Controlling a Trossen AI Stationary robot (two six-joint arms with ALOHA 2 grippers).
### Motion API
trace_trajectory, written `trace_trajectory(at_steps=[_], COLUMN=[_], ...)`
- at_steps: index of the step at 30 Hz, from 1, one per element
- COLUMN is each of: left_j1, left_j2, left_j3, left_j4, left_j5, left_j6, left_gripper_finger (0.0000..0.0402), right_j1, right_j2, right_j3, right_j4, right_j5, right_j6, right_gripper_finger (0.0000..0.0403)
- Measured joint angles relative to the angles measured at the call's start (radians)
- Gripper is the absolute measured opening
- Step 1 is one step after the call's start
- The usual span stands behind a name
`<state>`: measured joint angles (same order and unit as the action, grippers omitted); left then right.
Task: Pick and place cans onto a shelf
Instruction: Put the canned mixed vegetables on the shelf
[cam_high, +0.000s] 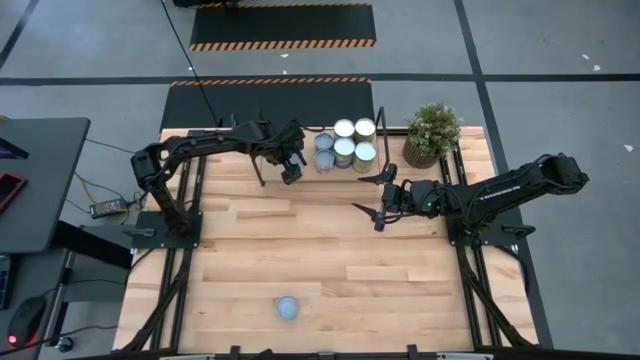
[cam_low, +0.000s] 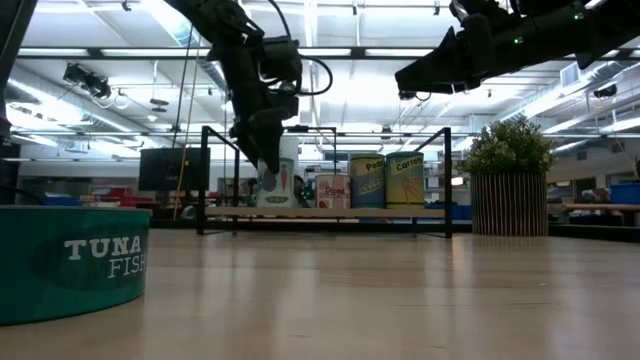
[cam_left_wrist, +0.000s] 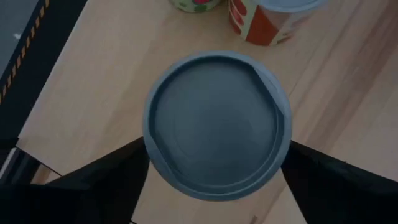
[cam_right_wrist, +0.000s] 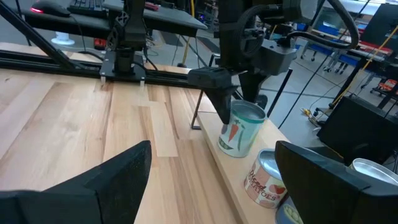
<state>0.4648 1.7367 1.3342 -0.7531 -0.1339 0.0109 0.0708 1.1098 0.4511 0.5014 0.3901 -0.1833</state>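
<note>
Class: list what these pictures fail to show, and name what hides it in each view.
- High view: the can at the left end effector is covered by that arm.
- Low view: the near tuna can is cut off by the picture's edge.
- Left wrist view: this can's label is hidden under its lid.

1. A potted plant (cam_high: 432, 132) in a ribbed pot stands at the counter's (cam_high: 330, 260) far corner, just beyond the right gripper (cam_high: 383, 196).
2. A dark desk (cam_high: 35, 180) sits well off to the left gripper's (cam_high: 292, 168) outer side.
3. Striped floor mats (cam_high: 283, 26) lie beyond the counter.
</note>
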Motion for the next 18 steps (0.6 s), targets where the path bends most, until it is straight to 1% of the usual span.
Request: trace_trajectory(at_steps=[5,7,10,13,18], left_j1=[-0.007,-0.017,-0.039,-0.062,-0.076], left_j2=[0.000,0.000,-0.002,-0.002,-0.002], left_j3=[0.000,0.007,0.022,0.022,0.022], left_j4=[-0.004,-0.034,-0.089,-0.130,-0.123], left_j5=[-0.004,-0.029,-0.105,-0.201,-0.346], left_j6=[0.067,0.117,0.212,0.301,0.390], left_gripper_finger=[0.0372,0.0372,0.0372,0.0373,0.0373], right_j1=[0.000,0.000,0.000,0.000,0.000], right_j2=[0.000,0.000,0.000,0.000,0.000], right_j3=[0.000,0.000,0.000,0.000,0.000], right_j4=[0.000,0.000,0.000,0.000,0.000], right_j5=[0.000,0.000,0.000,0.000,0.000], right_j6=[0.000,0.000,0.000,-0.002,-0.002], right_gripper_finger=[0.0348,0.0348,0.0348,0.0348,0.0348])
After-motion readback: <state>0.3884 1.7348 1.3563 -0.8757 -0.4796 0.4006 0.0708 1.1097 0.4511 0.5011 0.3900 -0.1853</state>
